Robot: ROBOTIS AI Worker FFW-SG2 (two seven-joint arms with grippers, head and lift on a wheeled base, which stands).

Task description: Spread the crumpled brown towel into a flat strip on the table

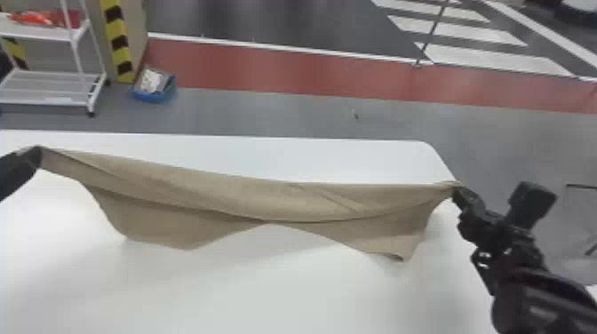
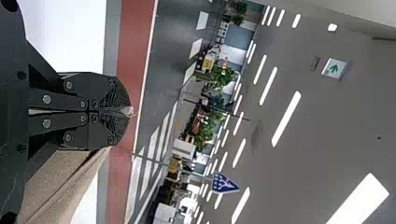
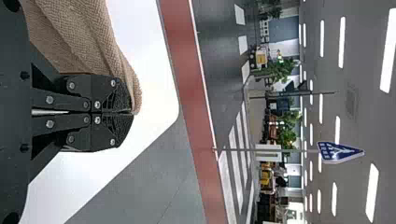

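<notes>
Over the surface [image 1: 222,293], the towel [image 1: 231,191] hangs stretched sideways in loose folds, its right end pinched in the right tool [image 1: 457,192], its left end in the left tool [image 1: 37,157]. Beyond, on the floor [image 1: 266,111], sits a blue bin [image 1: 153,96].

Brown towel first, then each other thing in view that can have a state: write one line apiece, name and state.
Brown towel: stretched between both grippers, creased, lower edge uneven, not yet flat.
Left gripper: shut on the towel's left end.
Right gripper: shut on the towel's right end.
Table: partly hidden behind the towel.
Blue box: on the floor, open-topped, holding something white.
</notes>
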